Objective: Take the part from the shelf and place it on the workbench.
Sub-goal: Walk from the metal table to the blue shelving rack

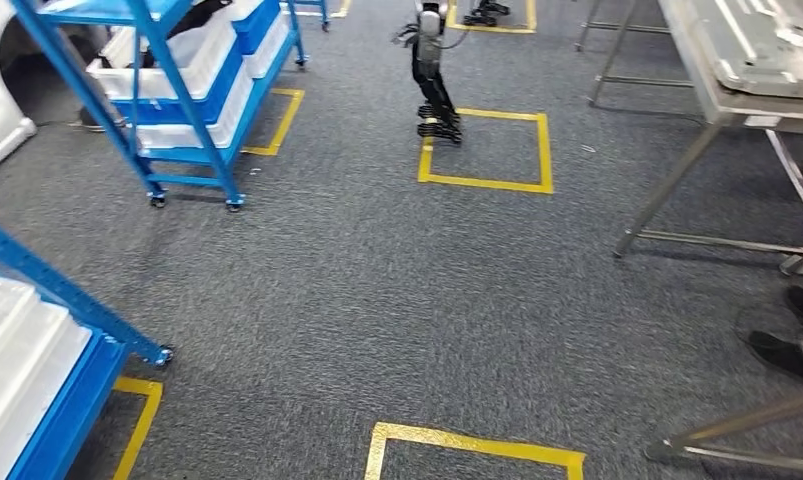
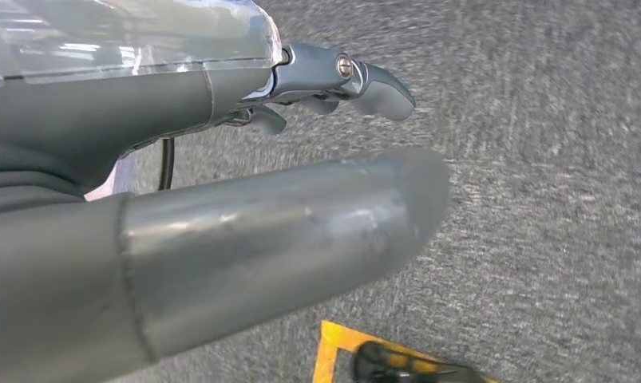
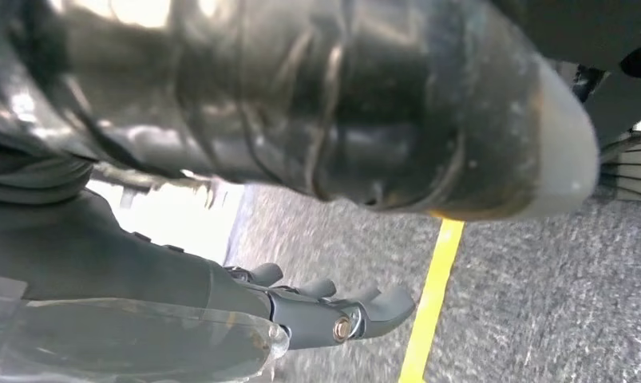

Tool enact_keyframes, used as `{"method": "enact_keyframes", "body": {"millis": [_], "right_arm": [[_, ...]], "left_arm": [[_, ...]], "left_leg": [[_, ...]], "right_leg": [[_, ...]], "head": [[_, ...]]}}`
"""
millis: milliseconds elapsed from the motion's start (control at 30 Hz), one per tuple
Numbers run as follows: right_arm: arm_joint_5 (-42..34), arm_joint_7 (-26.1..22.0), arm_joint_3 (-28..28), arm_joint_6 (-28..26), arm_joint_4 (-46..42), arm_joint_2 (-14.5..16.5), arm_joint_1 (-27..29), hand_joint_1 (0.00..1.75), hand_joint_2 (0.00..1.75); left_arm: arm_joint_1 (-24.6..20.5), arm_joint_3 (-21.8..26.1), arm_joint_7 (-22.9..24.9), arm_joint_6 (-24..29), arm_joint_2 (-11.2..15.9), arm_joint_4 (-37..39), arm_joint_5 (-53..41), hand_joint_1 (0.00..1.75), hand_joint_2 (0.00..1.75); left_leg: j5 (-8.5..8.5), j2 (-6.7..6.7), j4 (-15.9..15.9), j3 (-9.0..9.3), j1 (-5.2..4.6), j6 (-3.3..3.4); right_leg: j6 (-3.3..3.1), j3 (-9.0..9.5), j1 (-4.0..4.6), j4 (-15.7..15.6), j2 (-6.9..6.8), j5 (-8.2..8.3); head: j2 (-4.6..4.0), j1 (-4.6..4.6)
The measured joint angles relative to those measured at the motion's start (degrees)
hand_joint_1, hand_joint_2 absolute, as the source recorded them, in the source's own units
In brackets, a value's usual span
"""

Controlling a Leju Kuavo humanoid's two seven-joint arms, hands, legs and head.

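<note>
Hanging over grey carpet (image 1: 377, 290) with fingers apart and nothing held, the left hand (image 2: 221, 199) and right hand (image 3: 317, 311) are empty, while blue shelves (image 1: 177, 90) with white bins stand left, a metal workbench (image 1: 717, 90) right; I cannot tell where the part is.

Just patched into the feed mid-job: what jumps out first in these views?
Yellow tape squares mark the grey carpet, and another humanoid robot stands at the far square's corner. Blue wheeled shelves with white bins stand far left; a metal workbench far right. The left hand and right hand hang above the floor.
</note>
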Motion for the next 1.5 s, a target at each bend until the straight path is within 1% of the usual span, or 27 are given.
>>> {"method": "enact_keyframes", "body": {"millis": [67,133,200,267,333,400,467,500,533,567,600,633,700,767,833,900,967,1033,1067,1100,1133,1200,1267,1333,1367,1433,1500], "right_arm": [[0.0,0.0,0.0,0.0,0.0,0.0,0.0,0.0,0.0],[0.0,0.0,0.0,0.1,0.0,0.0,-0.1,0.0,0.0],[0.0,0.1,0.0,0.2,0.0,0.0,-0.1,0.0,0.0],[0.1,0.1,0.0,0.2,0.0,0.0,-0.2,0.0,0.0],[0.2,0.2,0.0,0.3,0.0,0.0,-0.5,0.0,0.0],[0.3,0.2,0.0,0.3,0.0,0.0,-0.5,0.0,0.0],[0.6,0.4,0.0,0.4,0.0,0.0,-0.4,0.0,0.0],[0.7,0.4,0.0,0.4,0.0,0.0,-0.3,0.0,0.0],[0.8,0.5,0.0,0.5,0.0,0.0,-0.3,0.0,0.0],[0.8,0.5,0.0,0.6,0.0,0.0,-0.2,0.0,0.0],[0.9,0.5,0.0,0.6,0.0,0.0,-0.2,0.0,0.0],[0.9,0.5,0.0,0.7,0.0,0.0,-0.2,0.0,0.0],[0.9,0.5,0.0,0.7,0.0,0.0,-0.1,0.0,0.0],[0.9,0.5,0.0,0.7,0.0,0.0,-0.1,0.0,0.0],[0.9,0.5,-0.1,0.7,0.0,0.0,-0.3,0.0,0.0],[0.9,0.5,-0.1,0.7,0.0,0.0,-0.3,0.0,0.0],[0.9,0.5,-0.1,0.8,0.0,0.1,-0.2,0.0,0.0],[0.9,0.5,-0.1,0.9,0.0,0.1,-0.1,0.0,0.0],[0.9,0.5,-0.1,0.9,0.0,0.1,-0.1,0.0,0.0],[0.9,0.5,-0.1,0.9,0.0,0.1,-0.1,0.0,0.0],[0.9,0.5,-0.1,0.9,0.0,0.1,-0.1,0.0,0.0],[1.0,0.5,-0.1,1.0,0.0,0.1,-0.1,0.0,0.0],[1.0,0.5,-0.1,1.0,0.0,0.1,-0.2,0.0,0.0],[1.0,0.5,-0.1,1.0,0.0,0.1,-0.4,0.0,0.0],[1.0,0.5,-0.1,1.0,0.0,0.1,-0.5,0.0,0.0],[1.0,0.5,-0.1,1.0,0.0,0.1,-0.6,0.0,0.0],[1.1,0.5,-0.1,1.0,0.0,0.1,-0.5,0.0,0.0]], "left_arm": [[0.1,0.0,0.1,0.0,0.0,0.0,0.0,0.0,0.0],[0.3,0.0,0.1,0.0,0.0,0.0,0.0,0.0,0.0],[0.2,0.0,0.2,0.0,0.1,0.0,0.0,0.0,0.0],[0.2,0.0,0.2,0.0,0.1,0.0,0.0,0.0,0.0],[0.4,0.0,0.2,0.0,0.1,0.0,-0.1,0.0,0.0],[0.4,0.0,0.2,0.0,0.2,0.0,-0.1,0.0,0.0],[0.2,0.0,0.1,0.0,0.2,0.0,-0.1,0.0,0.0],[0.2,0.1,0.1,0.0,0.2,0.0,-0.1,0.0,0.0],[0.1,0.1,0.1,0.0,0.2,0.0,-0.1,0.0,0.0],[0.2,0.2,0.1,0.0,0.2,0.0,-0.1,0.0,0.0],[0.2,0.3,0.1,0.0,0.2,0.0,-0.1,0.0,0.0],[0.2,0.5,0.1,0.0,0.2,0.0,-0.1,0.0,0.0],[0.2,0.8,0.1,0.0,0.2,0.0,-0.1,0.0,0.0],[0.1,0.9,0.1,0.0,0.2,0.0,-0.1,0.0,0.0],[0.3,1.0,0.1,0.0,0.2,0.0,-0.1,0.0,0.0],[0.5,1.0,0.1,0.0,0.2,0.0,-0.1,0.0,0.0],[0.3,1.0,0.1,0.0,0.2,0.0,-0.1,0.0,0.0],[0.2,1.0,0.1,0.0,0.2,0.0,-0.1,0.0,0.0],[0.3,1.0,0.1,0.0,0.2,0.0,-0.1,0.0,0.0],[0.4,1.0,0.1,0.0,0.2,0.0,-0.1,0.0,0.0],[0.4,1.0,0.1,0.0,0.3,0.0,-0.1,0.0,0.0],[0.4,1.0,0.1,0.0,0.3,0.0,-0.1,0.0,0.0],[0.3,1.0,0.0,0.0,0.3,0.0,-0.1,0.0,0.0],[0.4,1.0,0.0,0.0,0.4,0.0,-0.1,0.0,0.0],[0.5,1.0,0.0,0.0,0.4,0.0,-0.1,0.0,0.0],[0.5,1.0,0.0,0.0,0.4,0.0,-0.1,0.0,0.0],[0.2,1.0,0.0,0.0,0.4,0.0,-0.1,0.0,0.0]], "left_leg": [[-0.45,0.45,3.2,-1.4,0.27,-0.43],[2.8,1.47,-2.3,1.76,0.48,-0.61],[5.16,3.72,-9.6,5.82,0.26,-0.4],[5.35,4.45,-12.0,7.07,-0.1,0.12],[5.62,3.25,-12.2,6.97,-0.12,0.81],[5.95,2.2,-12.6,7.0,0.02,1.59],[6.12,1.15,-12.8,6.97,0.01,2.14],[6.14,0.53,-12.7,6.92,-0.08,2.29],[6.14,-0.16,-12.7,6.91,-0.18,2.35],[6.14,-0.93,-12.7,6.94,-0.27,2.39],[6.14,-1.75,-12.6,7.0,-0.33,2.38],[6.12,-2.55,-12.5,7.07,-0.35,2.35],[6.05,-4.03,-12.2,6.97,-0.35,2.16],[6.16,-5.28,-12.0,6.49,-0.24,1.59],[6.44,-6.42,-12.2,6.1,-0.11,0.8],[5.48,-4.78,-10.9,5.37,-0.18,0.31],[2.18,-1.39,-5.3,2.79,-0.2,-0.08],[-0.92,0.06,1.8,-0.5,-0.04,-0.58],[-1.12,0.3,3.4,-1.18,0.07,-0.78],[-0.23,0.53,2.7,-0.71,0.19,-0.94],[1.46,0.99,-0.1,0.84,0.29,-1.03],[4.64,3.01,-8.0,5.16,0.23,-0.93],[5.59,4.05,-12.0,7.21,-0.07,-0.28],[5.61,3.03,-12.2,7.14,-0.25,0.57],[5.73,2.52,-12.4,7.19,-0.21,0.93],[6.05,1.52,-12.8,7.33,-0.06,1.71],[6.19,0.47,-12.8,7.25,-0.09,2.18]], "right_leg": [[0.08,-0.01,0.07,0.2,-1.71,-0.23],[0.43,0.16,0.05,0.4,-3.17,-0.62],[1.01,0.39,0.27,0.8,-4.41,-1.18],[1.54,0.6,0.57,1.0,-5.32,-1.52],[1.98,0.81,0.5,1.1,-5.89,-1.74],[2.46,0.11,0.17,3.1,-4.06,-3.43],[2.7,-2.76,-0.06,9.4,-1.14,-7.03],[2.71,-4.72,-0.1,13.3,-0.4,-8.71],[2.7,-6.31,-0.1,16.3,-0.05,-9.53],[2.62,-7.09,-0.1,17.5,0.13,-9.19],[2.48,-6.86,-0.1,16.5,0.34,-7.73],[2.27,-5.64,-0.11,13.4,0.83,-5.45],[1.81,-2.59,-0.14,5.9,3.34,-1.77],[1.6,-1.28,-0.03,2.4,5.0,-0.88],[1.35,-1.15,-0.01,1.9,4.12,-0.8],[0.72,-0.75,-0.2,1.1,2.66,-0.36],[0.19,-0.48,-0.14,0.5,0.95,-0.12],[0.02,-0.49,0.04,0.5,-0.77,-0.22],[0.03,-0.47,0.07,0.6,-1.56,-0.3],[0.09,-0.42,0.08,0.6,-2.3,-0.41],[0.22,-0.33,0.06,0.7,-2.98,-0.54],[0.73,-0.11,0.21,1.0,-4.21,-1.0],[1.31,0.08,0.48,1.3,-5.17,-1.42],[1.82,0.34,0.54,1.3,-5.99,-1.58],[2.12,0.44,0.4,1.5,-5.72,-1.85],[2.63,-0.6,0.08,4.2,-3.37,-3.89],[2.79,-3.96,-0.08,11.2,-0.69,-7.57]], "head": [[0.0,0.0],[0.0,0.0],[0.0,0.02],[0.0,0.07],[0.0,0.08],[0.0,0.08],[0.0,0.1],[0.0,0.1],[0.0,0.1],[0.0,0.1],[0.0,0.1],[0.0,0.1],[0.0,0.1],[0.0,0.1],[0.0,0.1],[0.0,0.08],[0.0,0.04],[0.0,0.02],[0.0,0.02],[0.0,0.01],[0.0,0.01],[0.0,0.01],[0.0,0.06],[0.0,0.1],[0.0,0.09],[0.0,0.1],[0.0,0.1]]}}
